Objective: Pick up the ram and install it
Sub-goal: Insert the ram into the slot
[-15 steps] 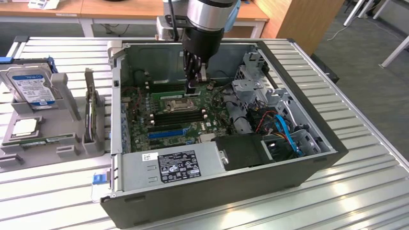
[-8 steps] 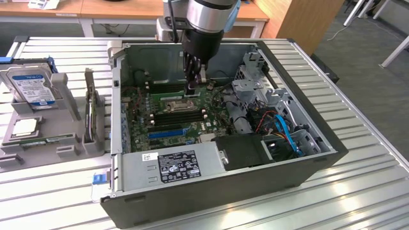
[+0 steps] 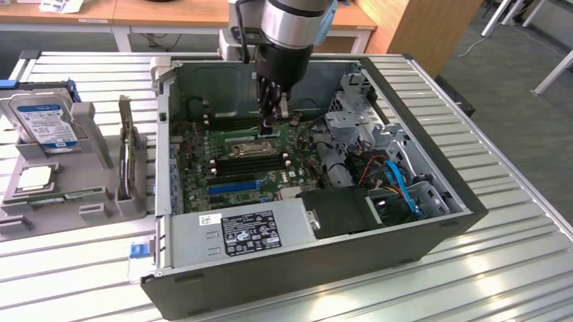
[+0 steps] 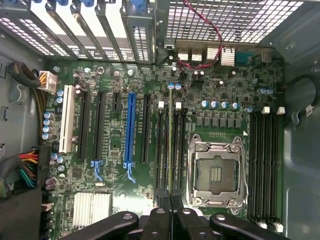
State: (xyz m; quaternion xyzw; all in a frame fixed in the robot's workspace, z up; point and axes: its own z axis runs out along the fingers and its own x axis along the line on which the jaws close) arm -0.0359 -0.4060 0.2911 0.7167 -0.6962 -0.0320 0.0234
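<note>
My gripper (image 3: 271,119) reaches down into the open computer case (image 3: 447,181), just above the motherboard (image 3: 198,171). Its fingers (image 4: 162,212) stand together, shut on the ram (image 4: 170,145). The ram is seen edge-on as a thin green strip. It lines up with the black memory slots (image 4: 160,150) beside the empty CPU socket (image 4: 216,172). Whether its lower edge touches a slot I cannot tell.
A blue slot (image 4: 131,130) and black expansion slots lie beside the memory slots, with more black slots (image 4: 265,165) past the socket. The power supply (image 3: 241,231) and blue cables (image 3: 398,184) fill the case's front. A hard drive (image 3: 43,124) and another green stick (image 3: 58,199) rest on the exterior view's left.
</note>
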